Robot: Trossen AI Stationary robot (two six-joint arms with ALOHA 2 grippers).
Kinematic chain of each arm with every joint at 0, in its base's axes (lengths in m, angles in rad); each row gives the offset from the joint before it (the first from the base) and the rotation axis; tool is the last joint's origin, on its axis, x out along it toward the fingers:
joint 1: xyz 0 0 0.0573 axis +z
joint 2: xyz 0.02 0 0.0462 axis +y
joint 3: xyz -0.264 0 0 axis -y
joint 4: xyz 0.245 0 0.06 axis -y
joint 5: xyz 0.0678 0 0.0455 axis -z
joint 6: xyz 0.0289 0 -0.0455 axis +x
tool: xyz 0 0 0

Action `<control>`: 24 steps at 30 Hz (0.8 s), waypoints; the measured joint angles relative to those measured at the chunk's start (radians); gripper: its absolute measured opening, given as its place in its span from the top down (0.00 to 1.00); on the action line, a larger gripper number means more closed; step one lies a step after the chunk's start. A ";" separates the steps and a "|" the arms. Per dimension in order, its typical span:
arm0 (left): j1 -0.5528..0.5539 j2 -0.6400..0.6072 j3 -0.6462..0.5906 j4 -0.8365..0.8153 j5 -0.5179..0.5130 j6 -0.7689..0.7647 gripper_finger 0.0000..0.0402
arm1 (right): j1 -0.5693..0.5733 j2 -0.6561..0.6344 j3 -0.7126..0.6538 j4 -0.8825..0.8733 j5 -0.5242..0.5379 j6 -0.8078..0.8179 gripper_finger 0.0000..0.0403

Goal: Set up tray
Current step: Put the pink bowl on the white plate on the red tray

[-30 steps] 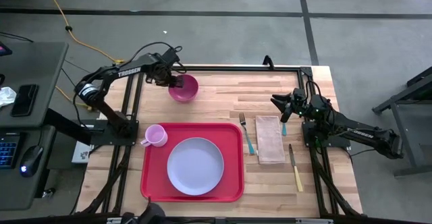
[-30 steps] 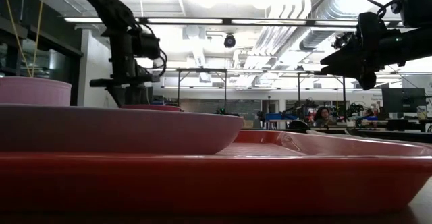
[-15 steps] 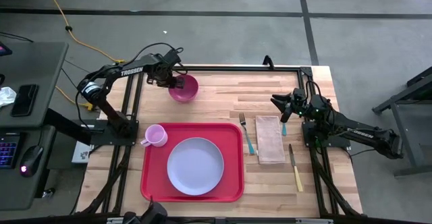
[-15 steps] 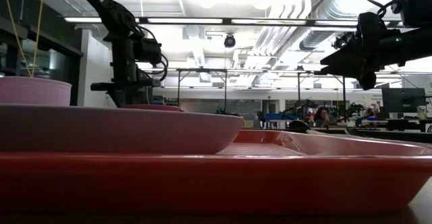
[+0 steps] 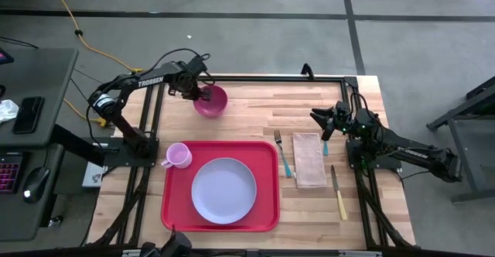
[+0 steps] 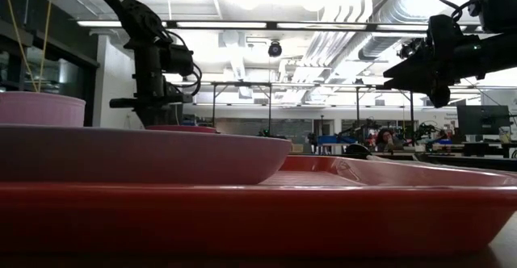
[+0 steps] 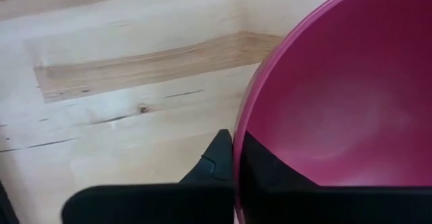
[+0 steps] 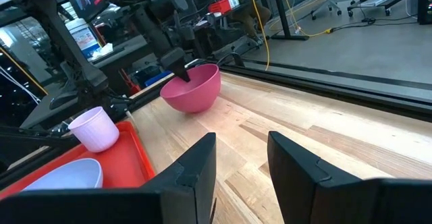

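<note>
The red tray (image 5: 263,210) lies near the table's front, left of centre. On it rest a lavender plate (image 5: 223,190) and, at its far left corner, a pink cup (image 5: 179,155). A magenta bowl (image 5: 212,102) stands on its base on the wood beyond the tray. My left gripper (image 5: 199,94) is shut on the bowl's left rim. My right gripper (image 5: 318,121) hovers open and empty over the table's right half, beyond a tan napkin (image 5: 309,159). A fork (image 5: 284,153) lies left of the napkin and a knife (image 5: 339,193) lies right of it. My left gripper has the bowl's rim (image 7: 235,133) on the bowl's left side, one finger (image 7: 214,164) outside the wall and one finger (image 7: 270,173) inside. The fingers come from above, pointing down. The bowl stands upright with its base on the table.
Black frame rails (image 5: 255,77) run along the table's far and side edges. Bare wood (image 5: 255,106) lies between the bowl and the fork. A desk with a keyboard and mouse (image 5: 35,183) stands off the table's left side.
My left gripper has shifted slightly at the bowl's rim. The bowl has stayed where it was.
</note>
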 joint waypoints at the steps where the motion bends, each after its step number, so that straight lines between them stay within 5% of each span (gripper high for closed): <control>1: 0.000 0.000 0.000 -0.002 -0.001 0.000 0.92 | 0.000 0.000 0.000 0.000 0.000 0.000 0.72; 24: 0.000 -0.001 0.047 -0.093 0.053 0.020 0.96 | 0.000 0.000 0.000 0.000 -0.001 0.003 0.72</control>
